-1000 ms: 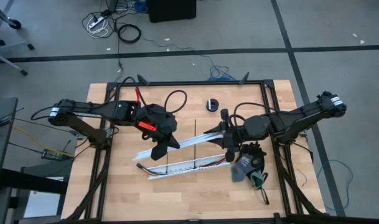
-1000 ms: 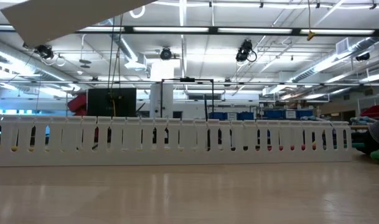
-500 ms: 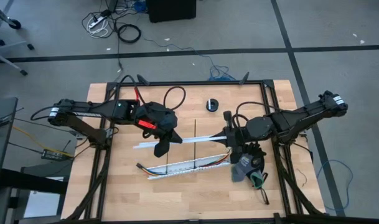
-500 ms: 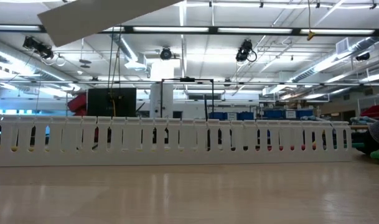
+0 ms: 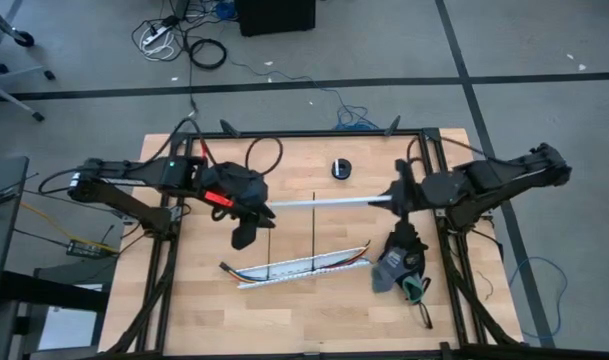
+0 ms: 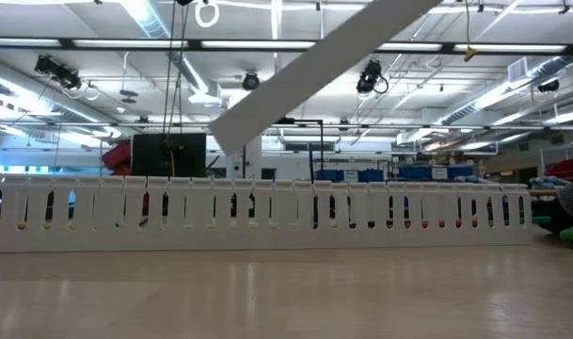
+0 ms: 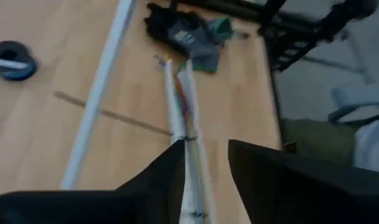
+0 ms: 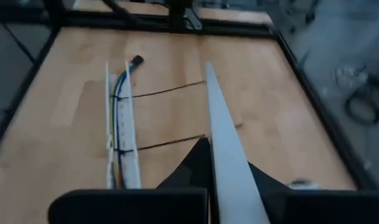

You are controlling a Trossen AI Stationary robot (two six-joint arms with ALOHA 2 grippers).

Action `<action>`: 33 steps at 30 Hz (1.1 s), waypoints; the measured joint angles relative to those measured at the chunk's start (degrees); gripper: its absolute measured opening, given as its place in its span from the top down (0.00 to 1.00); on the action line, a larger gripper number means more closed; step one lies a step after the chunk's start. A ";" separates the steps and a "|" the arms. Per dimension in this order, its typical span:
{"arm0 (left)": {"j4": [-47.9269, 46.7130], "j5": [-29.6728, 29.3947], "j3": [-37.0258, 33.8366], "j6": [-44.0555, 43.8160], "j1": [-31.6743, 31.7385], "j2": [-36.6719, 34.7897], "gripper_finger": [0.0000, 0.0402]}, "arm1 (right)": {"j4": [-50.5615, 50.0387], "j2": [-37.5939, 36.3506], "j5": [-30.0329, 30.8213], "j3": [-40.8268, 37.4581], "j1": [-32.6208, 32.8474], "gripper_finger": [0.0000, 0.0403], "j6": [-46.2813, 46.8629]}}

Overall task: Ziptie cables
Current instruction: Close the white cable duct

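We see the right gripper [image 5: 397,197] clamped on one end of a long white cover strip [image 5: 329,201], lifted above the table [image 5: 454,300]. The left gripper [image 5: 246,237], fingers apart, hovers beside the strip's far end. Below both, the cables [image 5: 349,257] lie in the slotted channel [image 5: 284,268], crossed by two zipties [image 5: 314,225].

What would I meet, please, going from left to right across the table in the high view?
Left gripper → white lid strip held up by the right gripper → grey glove at the right. The slotted channel spans beneath, so I leave it out.
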 joint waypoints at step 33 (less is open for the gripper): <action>-3.35 -58.48 -0.04 24.34 -13.64 26.69 0.55 | 21.98 -22.75 0.09 -26.21 -1.52 1.00 23.84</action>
